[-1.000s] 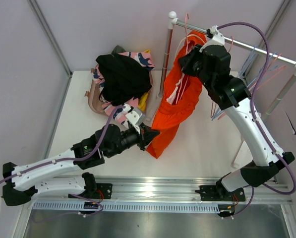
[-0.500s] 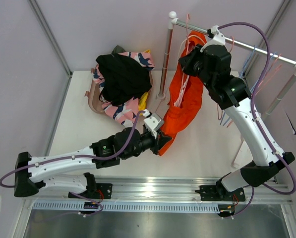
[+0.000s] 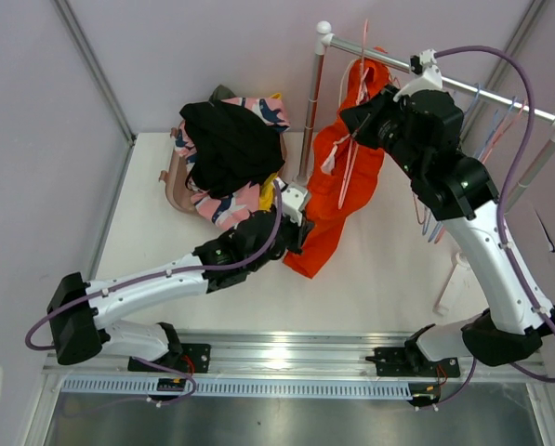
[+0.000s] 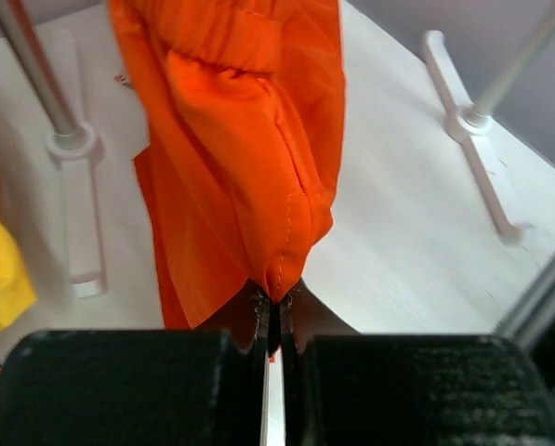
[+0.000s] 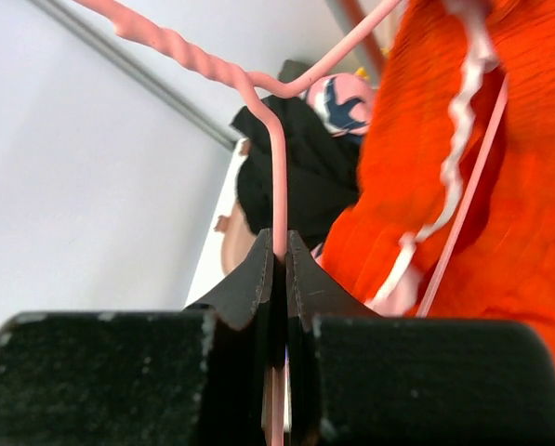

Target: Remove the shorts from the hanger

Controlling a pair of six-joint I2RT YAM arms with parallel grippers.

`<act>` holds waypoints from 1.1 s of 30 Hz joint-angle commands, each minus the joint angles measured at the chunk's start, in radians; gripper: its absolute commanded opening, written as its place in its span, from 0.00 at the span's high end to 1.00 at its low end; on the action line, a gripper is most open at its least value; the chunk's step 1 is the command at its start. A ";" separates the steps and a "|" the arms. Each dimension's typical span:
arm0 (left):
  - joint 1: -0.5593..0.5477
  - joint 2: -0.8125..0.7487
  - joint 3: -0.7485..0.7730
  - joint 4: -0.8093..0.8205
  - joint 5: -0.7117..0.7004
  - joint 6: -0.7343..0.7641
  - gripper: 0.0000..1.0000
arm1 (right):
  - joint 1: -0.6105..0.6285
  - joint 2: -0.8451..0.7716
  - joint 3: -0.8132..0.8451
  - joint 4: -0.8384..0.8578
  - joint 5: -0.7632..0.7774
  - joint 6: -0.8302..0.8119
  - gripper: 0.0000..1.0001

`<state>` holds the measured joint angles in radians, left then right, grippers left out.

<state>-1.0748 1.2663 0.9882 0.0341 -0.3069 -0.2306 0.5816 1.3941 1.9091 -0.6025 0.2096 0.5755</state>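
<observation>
- Two claws are at work on one garment: the orange shorts [image 3: 337, 200] hang in the upper middle of the overhead view, draped from a pink hanger [image 5: 279, 186] near the rail [image 3: 482, 93]
- Left claw [image 4: 273, 307] is pinched shut on the left edge of the orange shorts; in its wrist view the jaws meet with only a seam of cloth between them
- Right claw [image 5: 275, 251] is closed narrow on the hanger's thin wire, just below its bend; its wrist view shows the wire running straight down into the jaws, with orange cloth and a white drawstring [image 5: 444, 214] filling the right side
- Cloth's long axis runs on a slant, from the hanger at upper right down to the left claw near the middle of the overhead frame; the shorts lie up and right of the left claw
- That line is what the coming move seems to turn on: a pull by the left arm along it, away from the hanger, would likely slide the waistband off; a pull across it risks swinging the hanger
- Whether the waistband is clipped or only draped over the hanger I cannot tell
- Other shorts lie heaped at upper left of the overhead view, beside the left arm: a black pair [image 3: 231, 139] on top, a pink patterned pair [image 3: 226, 206] beneath, a bit of yellow [image 3: 270, 190] at the edge
</observation>
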 commanded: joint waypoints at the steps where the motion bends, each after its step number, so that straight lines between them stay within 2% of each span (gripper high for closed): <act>1: 0.042 0.010 0.053 0.076 -0.011 0.017 1.00 | 0.004 -0.053 0.071 0.020 -0.067 0.046 1.00; 5: 0.085 0.033 0.142 0.049 -0.012 0.031 1.00 | 0.012 -0.092 0.021 -0.010 -0.167 0.130 1.00; 9: 0.114 0.038 0.242 0.012 -0.021 0.077 1.00 | 0.037 -0.194 -0.160 0.036 -0.246 0.219 1.00; 12: 0.142 0.064 0.348 -0.023 -0.027 0.096 1.00 | 0.060 -0.286 -0.300 0.059 -0.263 0.286 1.00; 14: 0.167 0.096 0.433 -0.104 -0.029 0.097 1.00 | 0.072 -0.344 -0.376 0.061 -0.256 0.311 1.00; 16: 0.173 0.100 0.457 -0.135 -0.029 0.099 1.00 | 0.073 -0.372 -0.403 0.050 -0.234 0.317 1.00; 20: 0.173 0.019 0.382 -0.155 -0.028 0.059 1.00 | 0.069 -0.385 -0.384 0.000 -0.127 0.262 1.00; 23: 0.173 -0.109 0.318 -0.177 -0.021 0.005 1.00 | 0.044 -0.359 -0.348 0.009 -0.107 0.215 1.00; 28: 0.171 -0.370 0.179 -0.279 -0.028 -0.064 1.00 | -0.092 -0.265 -0.245 0.070 -0.197 0.170 1.00; 33: 0.170 -0.554 0.057 -0.376 -0.047 -0.108 1.00 | -0.213 -0.149 -0.145 0.112 -0.294 0.169 1.00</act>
<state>-0.9039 0.7895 1.0977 -0.3008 -0.3290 -0.2832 0.4194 1.2057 1.6909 -0.5774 -0.0189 0.7692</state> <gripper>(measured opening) 0.039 0.045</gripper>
